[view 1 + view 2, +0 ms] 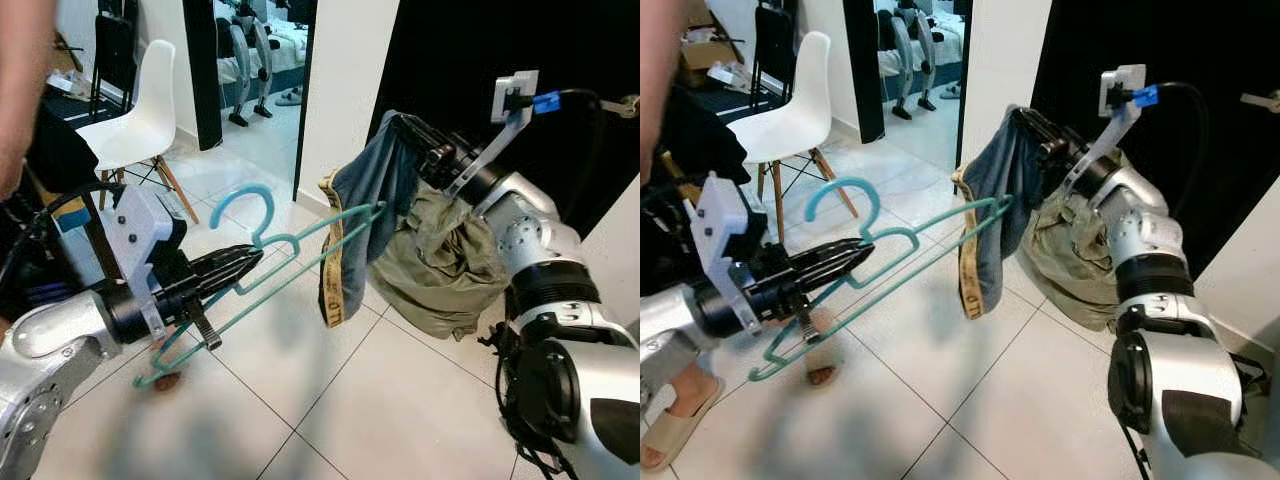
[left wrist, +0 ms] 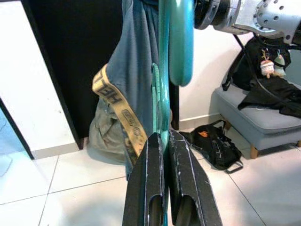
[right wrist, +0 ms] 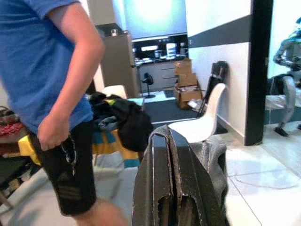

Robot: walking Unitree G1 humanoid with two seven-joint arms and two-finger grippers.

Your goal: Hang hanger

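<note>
Left tool [image 1: 243, 262] is clamped on the thin teal plastic hanger [image 1: 290, 262], fingers pinched either side of the shoulder bar just below the hook neck; the left wrist view confirms the bar sits squeezed between the two black fingers [image 2: 146, 179]. The hanger is held in the air over the white tiled floor [image 1: 400, 400], tilted, hook up, far shoulder tip in front of the blue denim garment with the yellow lettered waistband [image 1: 365, 190]. Further out, the right tool [image 1: 1032, 124] is pinched shut on the top of that denim, holding it up, with a crumpled olive-green cloth [image 1: 440, 265] heaped on the floor behind. Handling guess: hanger is light, stiff, a bit springy and slick, so the grip near the neck is the right spot, balanced, and it keeps the hook free; gripping out on an arm would let it pivot. Denim is soft, floppy and the heavier item, likely to sag and slide off the smooth shoulder unless held at the waistband. White plastic chair [image 1: 140, 115] stands beyond, a person's arm [image 1: 22, 80] at the left edge.
</note>
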